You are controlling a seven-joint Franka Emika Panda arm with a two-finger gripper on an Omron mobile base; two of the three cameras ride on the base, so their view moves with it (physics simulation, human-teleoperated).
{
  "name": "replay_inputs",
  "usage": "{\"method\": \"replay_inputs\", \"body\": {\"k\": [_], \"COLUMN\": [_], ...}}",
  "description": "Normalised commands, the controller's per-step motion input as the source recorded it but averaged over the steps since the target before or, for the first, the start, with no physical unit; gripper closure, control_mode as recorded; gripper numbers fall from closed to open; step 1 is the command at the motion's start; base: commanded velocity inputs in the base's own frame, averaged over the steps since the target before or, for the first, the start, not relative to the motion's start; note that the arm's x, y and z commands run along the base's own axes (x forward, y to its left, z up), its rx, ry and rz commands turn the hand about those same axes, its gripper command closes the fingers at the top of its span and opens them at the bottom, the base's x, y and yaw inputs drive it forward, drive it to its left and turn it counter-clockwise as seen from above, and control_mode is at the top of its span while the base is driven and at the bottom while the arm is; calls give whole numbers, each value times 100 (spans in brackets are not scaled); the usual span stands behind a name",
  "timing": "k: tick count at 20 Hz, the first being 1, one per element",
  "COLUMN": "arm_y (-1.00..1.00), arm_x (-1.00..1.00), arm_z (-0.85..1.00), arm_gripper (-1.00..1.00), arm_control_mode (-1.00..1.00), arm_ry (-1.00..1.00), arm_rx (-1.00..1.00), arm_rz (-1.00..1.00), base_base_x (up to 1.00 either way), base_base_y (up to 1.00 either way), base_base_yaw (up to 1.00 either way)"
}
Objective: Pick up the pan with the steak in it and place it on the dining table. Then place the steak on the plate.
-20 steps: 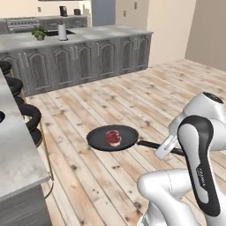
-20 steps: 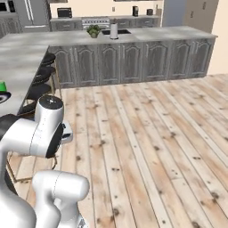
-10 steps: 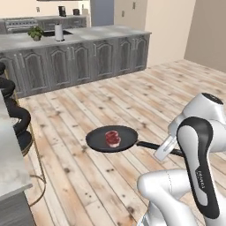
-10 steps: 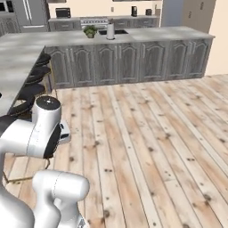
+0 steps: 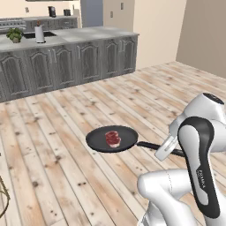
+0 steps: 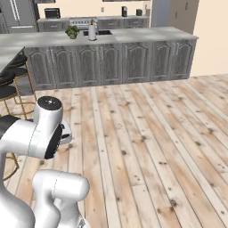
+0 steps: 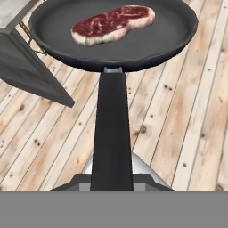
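Counter [image 5: 66, 37]: far ahead of us across the floor, cabinets closed; we judge it is not where we are bound.
Pan [image 5: 112, 138]: we carry it level above the wooden floor [image 5: 53, 132], well clear of everything, so nothing slides out.
Steak [image 5: 113, 138]: lies near the pan's middle, away from the rim.
Handle [image 7: 111, 133]: runs straight back into our gripper [image 5: 164, 148], jaws pinching its end.
Open room: bare boards on all sides of the pan; the dining table we cannot place from here.
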Motion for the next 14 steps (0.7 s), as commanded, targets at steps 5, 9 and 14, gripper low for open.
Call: {"method": "replay_inputs", "body": {"k": [5, 9, 14], "arm_y": [0, 0, 0], "arm_x": [0, 0, 0], "arm_z": [0, 0, 0], "arm_gripper": [100, 100, 100], "arm_control_mode": [100, 100, 100], "arm_ry": [0, 0, 0], "arm_rx": [0, 0, 0], "arm_rz": [0, 0, 0], "base_base_x": [50, 80, 100], "base_base_y": [-58, 1, 15], "base_base_yaw": [0, 0, 0]}}
